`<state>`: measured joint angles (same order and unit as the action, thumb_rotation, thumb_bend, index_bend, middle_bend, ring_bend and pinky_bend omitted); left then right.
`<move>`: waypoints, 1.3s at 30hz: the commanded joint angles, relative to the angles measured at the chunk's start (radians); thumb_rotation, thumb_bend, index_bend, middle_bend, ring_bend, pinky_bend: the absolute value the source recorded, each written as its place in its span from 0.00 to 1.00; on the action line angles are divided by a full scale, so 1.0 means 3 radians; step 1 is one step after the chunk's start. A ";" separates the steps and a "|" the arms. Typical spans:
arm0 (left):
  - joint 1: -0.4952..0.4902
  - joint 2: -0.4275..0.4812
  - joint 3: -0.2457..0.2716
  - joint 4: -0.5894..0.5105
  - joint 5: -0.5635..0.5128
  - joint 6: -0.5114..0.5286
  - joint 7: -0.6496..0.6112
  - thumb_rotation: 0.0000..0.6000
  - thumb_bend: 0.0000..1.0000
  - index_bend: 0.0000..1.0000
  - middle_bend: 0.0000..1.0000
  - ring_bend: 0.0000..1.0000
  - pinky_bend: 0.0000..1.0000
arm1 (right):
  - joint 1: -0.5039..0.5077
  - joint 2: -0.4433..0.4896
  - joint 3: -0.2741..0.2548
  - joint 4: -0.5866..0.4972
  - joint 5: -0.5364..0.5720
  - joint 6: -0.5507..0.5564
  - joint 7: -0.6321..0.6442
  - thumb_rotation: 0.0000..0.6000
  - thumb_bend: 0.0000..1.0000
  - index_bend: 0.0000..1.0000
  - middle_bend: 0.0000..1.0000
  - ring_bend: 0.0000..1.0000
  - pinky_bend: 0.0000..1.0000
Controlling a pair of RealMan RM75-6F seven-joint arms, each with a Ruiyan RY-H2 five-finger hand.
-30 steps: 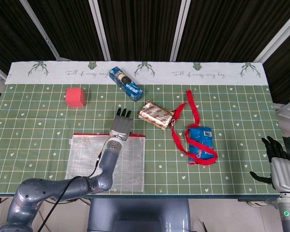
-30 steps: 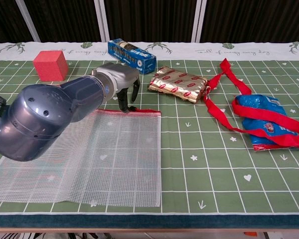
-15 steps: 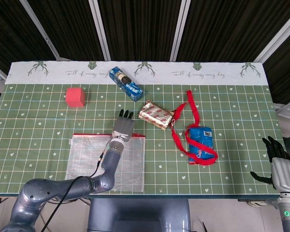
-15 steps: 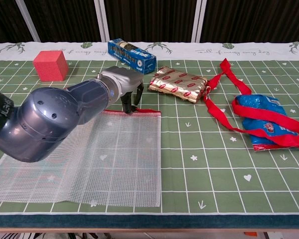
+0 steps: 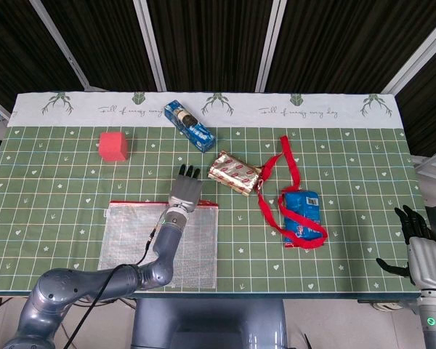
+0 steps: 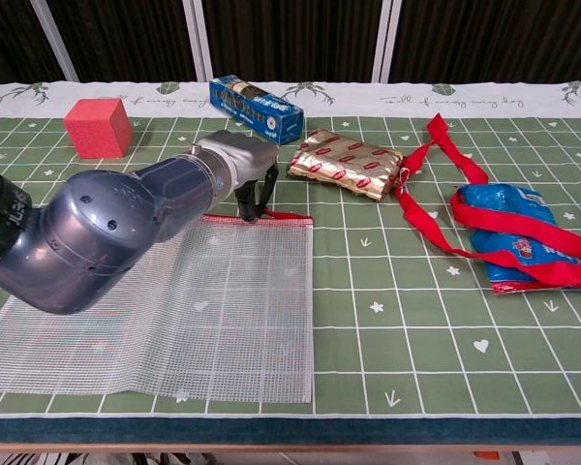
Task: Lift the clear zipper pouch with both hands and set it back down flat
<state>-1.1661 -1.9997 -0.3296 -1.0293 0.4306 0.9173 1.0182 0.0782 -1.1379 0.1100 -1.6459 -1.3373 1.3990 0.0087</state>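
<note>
Count on the counter: one clear mesh pouch with red zipper edge, one red cube, one blue box, one gold foil packet, one blue snack bag, one red ribbon looped over and around that bag. Two hands in view.

Pouch: lies flat on the green checked cloth, at about 8 o'clock from the counter's middle, zipper edge along its far side. In the chest view the pouch fills the near left area.

Left hand: at the far right corner of the pouch, over the zipper edge, at about 12 o'clock from the pouch's right part. In the chest view the left hand points its fingers downward, close together, tips at the red zipper strip. Whether they pinch the strip or only touch it cannot be told.

Right hand: off the counter at about 4 o'clock, well apart from the pouch, fingers spread slightly and level, holding nothing. Not seen in the chest view.

Others: cube at 10 o'clock, box at 12 o'clock, foil packet just right of the left hand, snack bag at 3 o'clock.
</note>
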 commanded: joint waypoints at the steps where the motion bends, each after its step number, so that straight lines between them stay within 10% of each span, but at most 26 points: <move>1: -0.0004 -0.0006 0.0005 0.0003 -0.0006 -0.0008 0.0000 1.00 0.29 0.50 0.10 0.00 0.00 | -0.0001 0.0001 0.0000 -0.0002 0.0002 0.0000 0.0000 1.00 0.13 0.00 0.00 0.00 0.20; 24: -0.0025 0.0286 -0.0091 -0.0478 0.0200 0.0206 -0.0116 1.00 0.37 0.56 0.12 0.00 0.00 | 0.0008 0.0036 -0.0018 -0.0077 -0.0006 -0.0048 0.0030 1.00 0.14 0.00 0.00 0.00 0.20; 39: -0.0286 0.0583 -0.0430 -0.0918 0.0277 0.0345 -0.0179 1.00 0.37 0.56 0.12 0.00 0.00 | 0.0268 0.0359 0.0288 -0.1104 0.0728 -0.0544 0.0123 1.00 0.21 0.00 0.00 0.00 0.20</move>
<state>-1.2473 -1.8290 -0.4539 -1.3007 0.5157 1.0191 0.9654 0.1236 -1.0584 0.1575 -1.9036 -1.1977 1.2918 0.0366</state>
